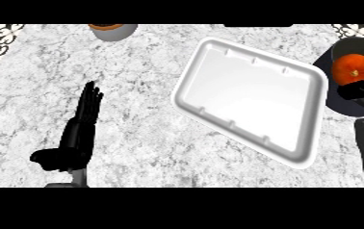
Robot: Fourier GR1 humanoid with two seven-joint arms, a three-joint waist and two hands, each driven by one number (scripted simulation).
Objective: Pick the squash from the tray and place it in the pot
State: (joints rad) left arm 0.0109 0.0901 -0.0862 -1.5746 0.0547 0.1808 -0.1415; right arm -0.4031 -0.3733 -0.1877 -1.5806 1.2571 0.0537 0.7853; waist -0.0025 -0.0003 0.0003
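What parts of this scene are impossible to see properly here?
- Right hand: head view, only a dark bit by the squash; right edge cuts it, fingers unclear.
- Pot: cut by the right edge.
- Grey cup: top edge cuts it.

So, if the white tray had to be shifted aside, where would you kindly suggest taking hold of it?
I would pinch the raised rim of the tray on its left edge, coming in from the left with the left hand. The tray is flat and shallow, so only the rim offers a hold, and the pot and squash crowd its right end.
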